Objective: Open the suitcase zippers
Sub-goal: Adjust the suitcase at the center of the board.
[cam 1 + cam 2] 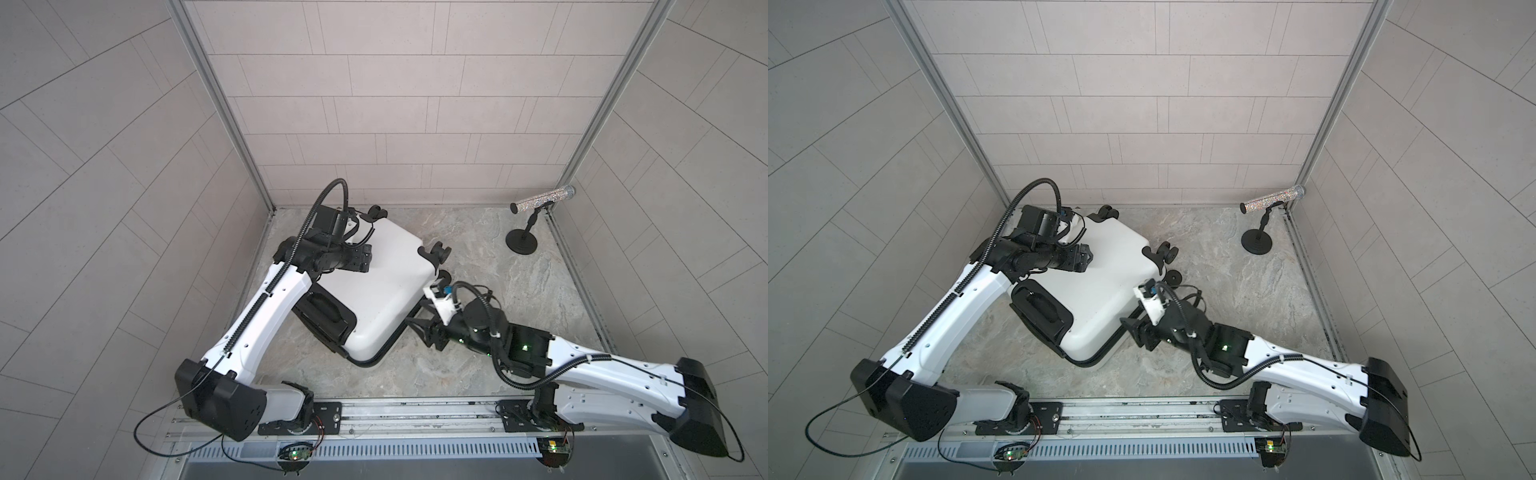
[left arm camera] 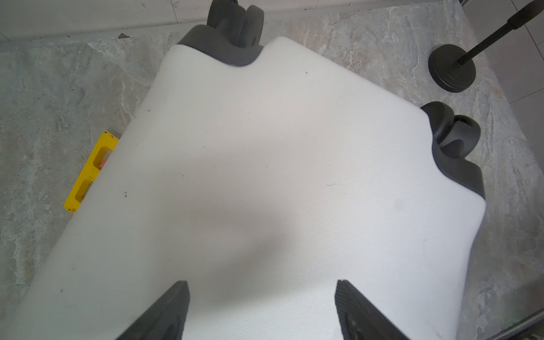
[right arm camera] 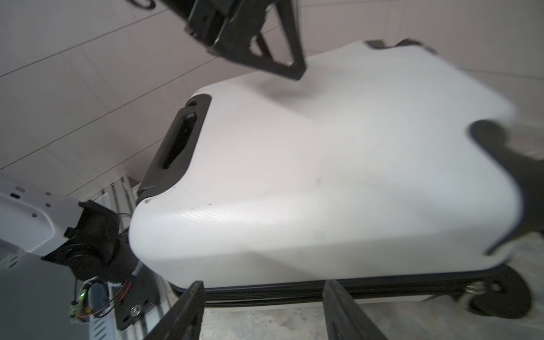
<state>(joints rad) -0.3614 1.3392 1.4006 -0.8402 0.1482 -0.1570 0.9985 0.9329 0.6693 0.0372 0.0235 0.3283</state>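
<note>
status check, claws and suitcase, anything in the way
Left claw open, over suitcase top shell. Right claw open, facing the zippers along the side seam. Case flat on floor. Stand off in corner, apart.

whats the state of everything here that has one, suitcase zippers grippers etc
suitcase, lying flat, top shell down on the lower one
zippers, track runs along the side seam; zipped or not, cannot tell
left gripper, open, over the top shell, holding nothing
right gripper, open, facing the side seam, holding nothing
glitter tube, horizontal on its black stand
</note>
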